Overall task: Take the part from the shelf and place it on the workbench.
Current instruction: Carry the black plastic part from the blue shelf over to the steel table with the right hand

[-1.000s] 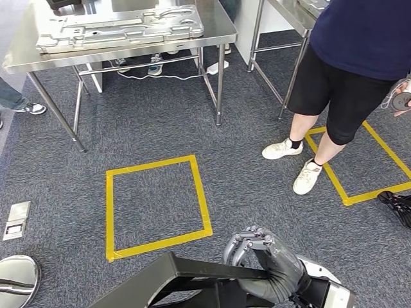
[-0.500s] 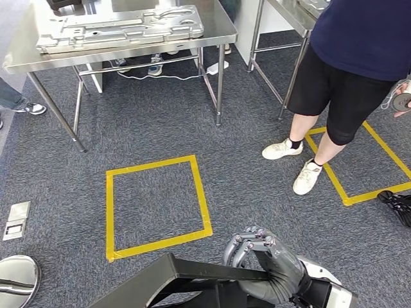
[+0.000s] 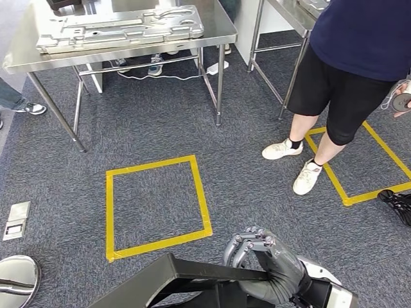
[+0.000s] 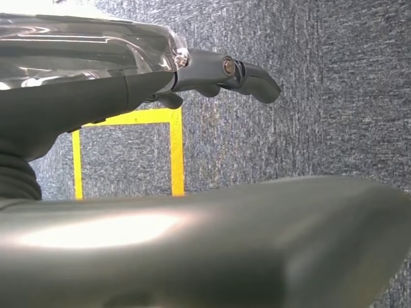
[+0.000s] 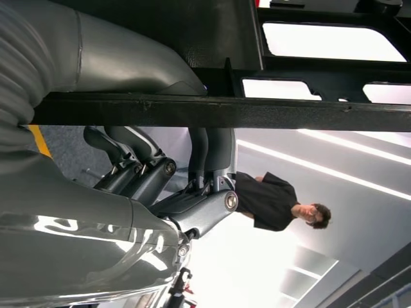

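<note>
The part (image 3: pixel 164 277) is a black metal frame, seen low at the bottom of the head view. My right hand (image 3: pixel 264 263) grips its right end, with dark fingers (image 5: pixel 145 173) curled over a black bar of the part (image 5: pixel 218 112). The steel workbench (image 3: pixel 19 56) stands ahead, beyond a yellow tape square (image 3: pixel 110 212) on the carpet. In the left wrist view my left hand (image 4: pixel 218 70) reaches out with straight fingers (image 4: pixel 257 83) over the carpet, and a broad blurred grey surface lies close beside it. Whether that hand holds the part I cannot tell.
A large silver stamped panel (image 3: pixel 121 25) lies on the workbench. A person in a dark blue top, black shorts (image 3: pixel 339 96) and white shoes stands at the right on a second tape square (image 3: pixel 383 144), beside another steel table (image 3: pixel 291 16). A floor socket plate (image 3: pixel 17 220) sits at the left.
</note>
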Controlling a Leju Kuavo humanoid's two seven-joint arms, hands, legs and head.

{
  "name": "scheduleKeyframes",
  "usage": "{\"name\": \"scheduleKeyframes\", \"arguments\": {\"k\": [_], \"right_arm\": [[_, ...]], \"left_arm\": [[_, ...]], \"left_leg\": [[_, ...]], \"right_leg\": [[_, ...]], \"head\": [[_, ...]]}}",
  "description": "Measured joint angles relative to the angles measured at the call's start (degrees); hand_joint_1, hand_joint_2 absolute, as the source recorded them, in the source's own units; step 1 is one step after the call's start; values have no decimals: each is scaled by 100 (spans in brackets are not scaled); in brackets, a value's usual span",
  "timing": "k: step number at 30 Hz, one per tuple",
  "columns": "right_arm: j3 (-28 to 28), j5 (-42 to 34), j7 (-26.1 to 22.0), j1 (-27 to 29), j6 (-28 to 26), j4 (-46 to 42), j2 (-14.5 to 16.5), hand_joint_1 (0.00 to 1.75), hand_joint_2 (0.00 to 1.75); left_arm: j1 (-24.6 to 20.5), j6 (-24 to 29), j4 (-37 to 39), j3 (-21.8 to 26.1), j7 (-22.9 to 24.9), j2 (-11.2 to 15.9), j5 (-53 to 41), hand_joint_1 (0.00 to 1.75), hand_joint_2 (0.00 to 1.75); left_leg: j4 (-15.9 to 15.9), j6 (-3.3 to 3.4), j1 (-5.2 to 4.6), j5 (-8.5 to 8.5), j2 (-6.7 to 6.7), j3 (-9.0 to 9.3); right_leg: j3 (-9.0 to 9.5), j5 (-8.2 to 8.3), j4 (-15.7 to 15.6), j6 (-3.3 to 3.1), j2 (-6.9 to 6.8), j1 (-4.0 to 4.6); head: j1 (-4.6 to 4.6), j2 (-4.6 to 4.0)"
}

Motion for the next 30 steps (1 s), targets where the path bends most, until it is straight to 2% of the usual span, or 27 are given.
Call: {"name": "scheduleKeyframes", "arguments": {"k": [30], "right_arm": [[2,-25,5,3,-13,-14,2,175,175]], "left_arm": [[0,-17,0,7,7,-6,0,0,175]], "left_leg": [[0,-3,0,-3,0,2]], "right_leg": [[2,-1,0,1,0,0]], "head": [[1,0]]}}
